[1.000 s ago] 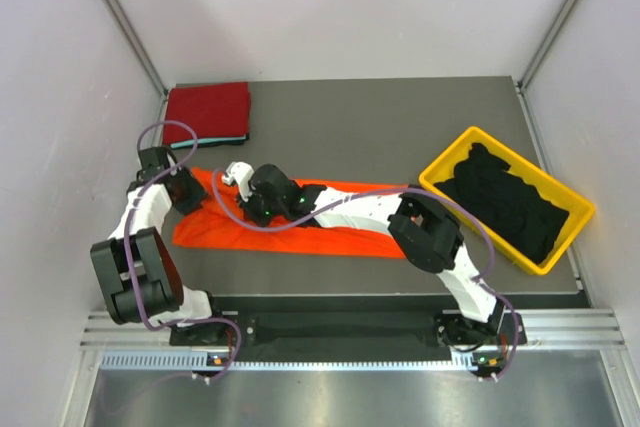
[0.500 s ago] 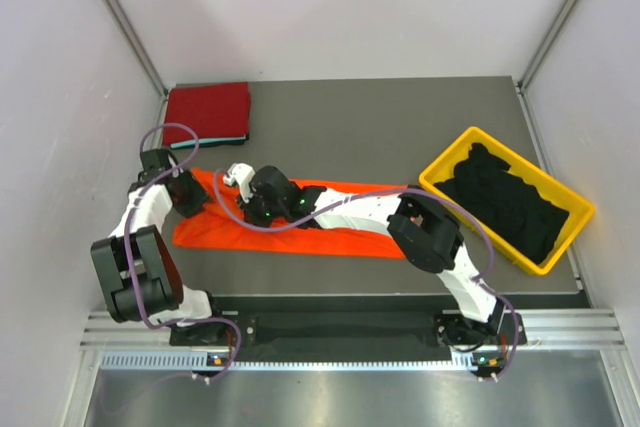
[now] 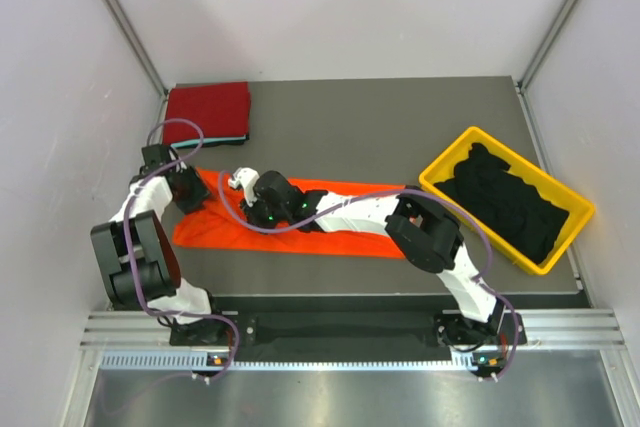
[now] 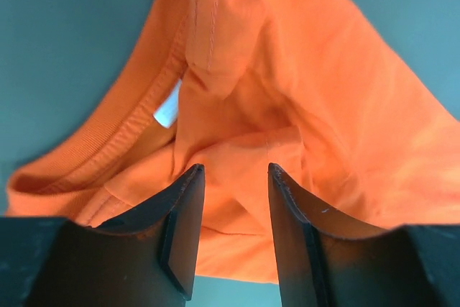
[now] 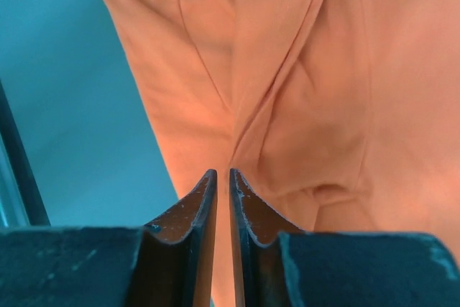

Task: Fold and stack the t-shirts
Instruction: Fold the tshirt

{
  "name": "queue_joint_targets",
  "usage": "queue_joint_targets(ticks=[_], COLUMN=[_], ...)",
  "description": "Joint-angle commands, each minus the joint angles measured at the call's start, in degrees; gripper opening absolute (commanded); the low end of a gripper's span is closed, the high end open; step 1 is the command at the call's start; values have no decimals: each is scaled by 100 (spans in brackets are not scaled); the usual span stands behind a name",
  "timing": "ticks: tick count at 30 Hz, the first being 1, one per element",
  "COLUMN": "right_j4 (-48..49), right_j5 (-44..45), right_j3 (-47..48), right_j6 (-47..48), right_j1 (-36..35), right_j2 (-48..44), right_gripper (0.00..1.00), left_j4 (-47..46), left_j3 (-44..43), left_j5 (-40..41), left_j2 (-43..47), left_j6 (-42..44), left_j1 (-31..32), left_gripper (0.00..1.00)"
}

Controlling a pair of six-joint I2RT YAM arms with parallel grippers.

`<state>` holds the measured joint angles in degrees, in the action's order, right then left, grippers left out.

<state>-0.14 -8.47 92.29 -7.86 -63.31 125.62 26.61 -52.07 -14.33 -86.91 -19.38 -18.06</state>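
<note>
Looking from the top: the orange t-shirt (image 3: 335, 237) lies as a long strip across the near part of the table (image 3: 400, 127).
Left claw from the top: the left gripper (image 3: 190, 192) is low over the left end of the orange strip.
Right claw from the top: the right gripper (image 3: 238, 183) reaches across to that same end, just beside the left one.
Stack: the dark red t-shirt (image 3: 207, 110) lies folded in the far left corner. A thin teal edge (image 3: 215, 140) peeks out under it.
Bin: the yellow bin (image 3: 445, 154) on the right holds the black t-shirts (image 3: 505, 202) in a heap.
Left wrist view: the left claw (image 4: 234, 177) is let go. Its fingers stand apart over the cloth near the collar (image 4: 108, 141) and the white label (image 4: 167, 111), and they hold nothing.
Right wrist view: the right claw (image 5: 223, 177) has its jaws almost together, with only a thin slit. A ridge of orange cloth runs up to the tips, but I cannot tell if it is pinched.
Step now: I think the collar end is about to be folded over or smoothed.
How to do it well: grab all the layers at the edge, not just the collar. Lift only a little. Move both claws together so the strip stays straight. Lay the end down flat, with no bumps.
Count: one orange shirt, one dark red shirt, one teal edge, one yellow bin, two claws. The black shirts are too heaped up to count.
</note>
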Motion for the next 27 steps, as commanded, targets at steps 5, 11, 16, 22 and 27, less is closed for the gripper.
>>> queue_joint_targets(ticks=[5,11,16,22,27], right_j4=[-90,-354,-574,-627,-487], right_j5=[135,337,530,811,979], right_j3=[-211,-256,-291,-580,-1212], right_j6=[-480,-497,-602,-795,-1007], right_j1=[-15,-6,73,354,784], right_j2=[-363,-600,-899,-1127,-1426], right_gripper=[18,22,18,16,16], left_j4=[73,-217,-227,-122,-7], left_j3=[-707,-1041,-1541,-1928,-2078], left_j5=[668,808,1028,1380,1696], left_j2=[-159,-720,-1318,-1977,-2154], left_j6=[-74,-23,48,-83,-268], left_j1=[-4,-13,-22,-39,-30], left_gripper=[44,42,34,32,34])
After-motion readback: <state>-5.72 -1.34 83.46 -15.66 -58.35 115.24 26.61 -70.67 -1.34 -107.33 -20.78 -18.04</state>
